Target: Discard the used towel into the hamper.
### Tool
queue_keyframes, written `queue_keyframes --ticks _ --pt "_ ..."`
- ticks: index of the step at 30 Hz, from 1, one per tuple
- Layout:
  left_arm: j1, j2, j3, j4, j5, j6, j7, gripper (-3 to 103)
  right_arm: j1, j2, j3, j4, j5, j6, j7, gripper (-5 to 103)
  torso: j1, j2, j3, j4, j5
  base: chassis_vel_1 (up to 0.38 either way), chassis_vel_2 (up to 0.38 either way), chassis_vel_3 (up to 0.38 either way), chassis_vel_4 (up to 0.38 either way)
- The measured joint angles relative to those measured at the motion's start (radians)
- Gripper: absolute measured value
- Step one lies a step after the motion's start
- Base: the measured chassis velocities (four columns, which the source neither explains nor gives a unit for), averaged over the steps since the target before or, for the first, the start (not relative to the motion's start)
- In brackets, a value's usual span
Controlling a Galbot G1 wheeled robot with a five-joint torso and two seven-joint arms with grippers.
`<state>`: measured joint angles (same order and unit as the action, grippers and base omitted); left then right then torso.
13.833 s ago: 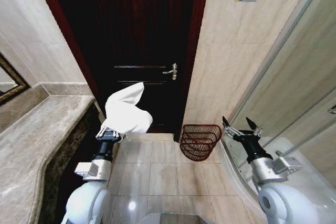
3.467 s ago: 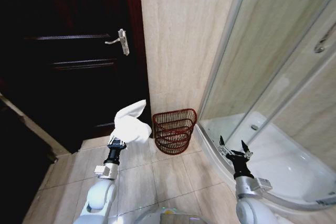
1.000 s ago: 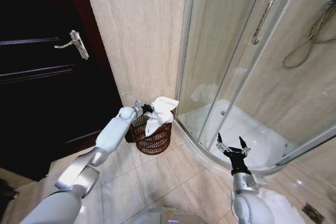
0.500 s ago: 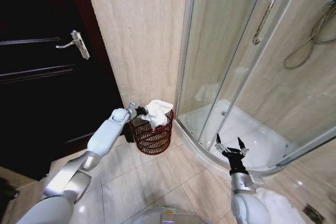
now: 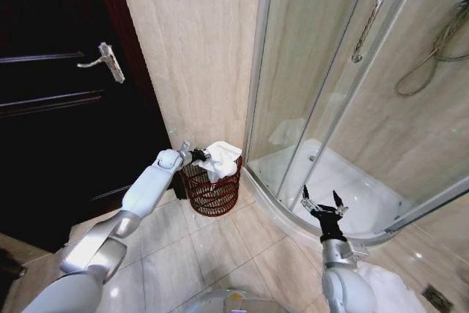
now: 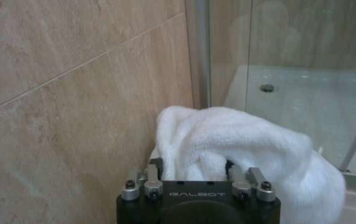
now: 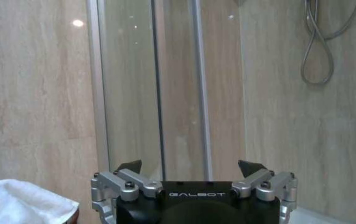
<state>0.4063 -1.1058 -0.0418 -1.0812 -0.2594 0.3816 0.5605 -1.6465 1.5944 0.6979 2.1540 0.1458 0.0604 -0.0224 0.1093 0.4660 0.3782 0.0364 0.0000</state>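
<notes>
The white towel sits bunched in the mouth of the hamper, a dark red woven basket on the floor against the tiled wall. My left gripper reaches over the hamper's rim on the door side and is opening on the towel, whose folds rise between and hide the fingers. Low on the right, near the shower tray's curb, my right gripper is held up, open and with nothing in it. A corner of the towel also shows in the right wrist view.
A glass shower enclosure with a curved white tray stands right of the hamper. A dark wooden door with a metal handle is on the left. Beige floor tiles lie open in front.
The left gripper has carried the towel across to the hamper and lowered it from above the rim down into the hamper's mouth. The right arm has moved lower.
</notes>
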Motion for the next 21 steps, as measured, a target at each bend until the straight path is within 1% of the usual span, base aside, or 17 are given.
queue_keyframes --ticks 2,4,7,8,11,15,21 --pt "0.003 0.009 -0.002 -0.013 -0.005 0.023 0.011 66 0.000 0.001 -0.001 0.000 0.000 -0.001 -0.001 100 0.000 0.000 0.000 0.0002 -0.0001 0.000 0.000 0.000 0.000" --pt "0.003 0.012 -0.002 -0.019 -0.007 0.033 0.013 66 -0.001 0.003 -0.001 0.000 0.000 -0.001 -0.002 100 0.000 0.000 0.000 0.0002 0.0000 0.000 0.000 0.000 0.000" --pt "0.008 0.027 -0.002 -0.041 -0.013 0.066 0.019 82 -0.005 0.006 -0.003 0.001 -0.001 -0.001 -0.005 100 0.000 0.000 0.000 0.0000 0.0000 0.000 0.000 0.000 0.000" --pt "0.008 0.027 -0.002 -0.041 -0.013 0.066 0.019 82 -0.005 0.006 -0.003 0.001 -0.001 -0.001 -0.005 100 0.000 0.000 0.000 0.0000 0.0000 0.000 0.000 0.000 0.000" --pt "0.014 0.053 0.000 -0.067 -0.015 0.096 0.033 97 -0.007 0.007 -0.003 0.002 -0.001 -0.001 -0.007 100 0.000 0.000 0.000 0.0001 -0.0001 0.000 0.000 0.000 0.000" --pt "0.019 0.076 0.001 -0.090 -0.028 0.111 0.038 100 -0.006 0.008 -0.004 0.004 -0.002 -0.001 -0.008 100 0.000 0.000 0.000 0.0002 -0.0001 0.000 0.000 0.000 0.000" --pt "0.027 0.089 -0.002 -0.106 -0.047 0.118 0.038 100 -0.005 0.011 -0.008 0.004 -0.005 -0.001 -0.011 100 0.000 0.000 0.000 0.0001 -0.0001 0.000 0.000 0.000 0.000"
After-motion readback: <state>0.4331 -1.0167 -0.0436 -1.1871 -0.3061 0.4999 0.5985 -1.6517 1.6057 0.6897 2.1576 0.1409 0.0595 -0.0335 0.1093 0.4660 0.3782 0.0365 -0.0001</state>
